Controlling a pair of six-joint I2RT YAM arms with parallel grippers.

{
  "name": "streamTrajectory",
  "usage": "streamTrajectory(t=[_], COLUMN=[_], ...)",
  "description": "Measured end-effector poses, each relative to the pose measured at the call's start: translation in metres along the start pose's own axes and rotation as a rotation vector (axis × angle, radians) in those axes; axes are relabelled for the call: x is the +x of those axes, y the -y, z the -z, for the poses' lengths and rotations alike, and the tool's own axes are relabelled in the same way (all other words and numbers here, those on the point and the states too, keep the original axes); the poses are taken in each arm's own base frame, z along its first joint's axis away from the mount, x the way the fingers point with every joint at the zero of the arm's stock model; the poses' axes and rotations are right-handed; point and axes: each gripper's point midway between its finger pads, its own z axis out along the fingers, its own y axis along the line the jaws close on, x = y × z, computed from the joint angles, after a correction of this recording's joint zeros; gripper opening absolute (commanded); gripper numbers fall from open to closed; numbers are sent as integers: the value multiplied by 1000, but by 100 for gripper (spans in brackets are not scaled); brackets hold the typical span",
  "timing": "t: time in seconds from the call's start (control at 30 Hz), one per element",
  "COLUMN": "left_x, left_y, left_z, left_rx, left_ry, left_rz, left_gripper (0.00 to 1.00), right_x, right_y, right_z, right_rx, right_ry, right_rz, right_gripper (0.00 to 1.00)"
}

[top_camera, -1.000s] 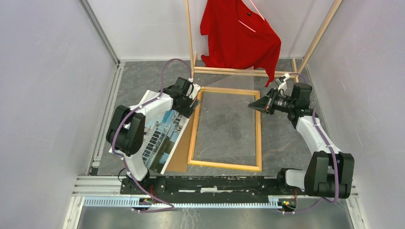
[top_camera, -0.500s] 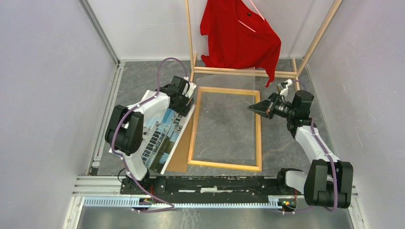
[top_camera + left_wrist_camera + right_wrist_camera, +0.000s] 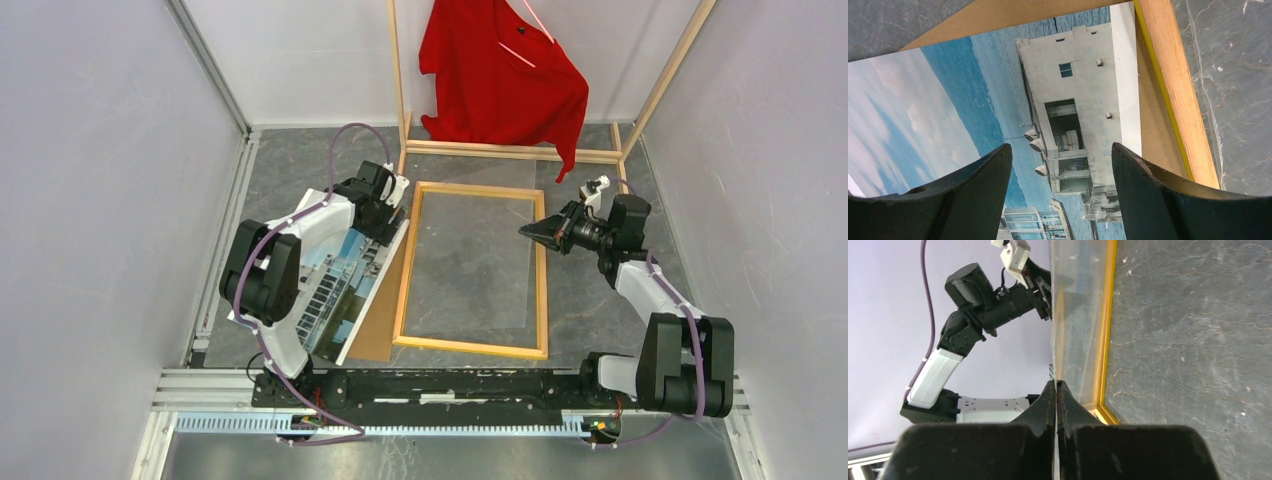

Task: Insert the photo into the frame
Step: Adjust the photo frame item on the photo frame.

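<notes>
Since a second ago the left gripper (image 3: 1061, 150) has slid a little to the left, away from the frame. The right gripper (image 3: 1056, 385) has dropped lower and pulled in slightly as its arm drew back. The frame and the print lie where they did.

The left gripper's two dark fingers stand wide apart and hold nothing. Directly under them lies the large rectangular photo (image 3: 998, 90) of a white building against blue sky, picture side up, with the building showing between the fingertips. The photo rests on a plain brown backing board (image 3: 1013, 12), which shows beyond the gripper and to its right. Just past that strip of board, to the gripper's right, runs the left rail of the large thin rectangular frame (image 3: 1168, 75), light wood on top with a bright yellow edge.

The right gripper's fingers are pressed together. Whether anything thin is caught between them cannot be told. It is held well above the frame's right rail, pointing across the frame toward the left arm. A glossy clear sheet (image 3: 1078, 315) stands raised at its tips. Grey marbled table (image 3: 1198, 340) lies beside it, outside the rail.
</notes>
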Motion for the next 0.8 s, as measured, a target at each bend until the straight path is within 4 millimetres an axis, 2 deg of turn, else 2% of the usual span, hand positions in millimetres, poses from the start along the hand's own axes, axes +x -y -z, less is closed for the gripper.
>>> streamTrajectory(t=[0.3,0.8], left_x=[8,6], left_y=[2,7], left_z=[-2,-3], left_rx=[4,16], left_ry=[-19,-12], left_rz=[-1,-9], left_gripper=[79,79], right_x=[-3,-5], right_y=[23,47], right_z=[-1,5], right_rx=[48,102], right_ry=[-3,-2], right_rz=[-13,-8], right_gripper=[0,0])
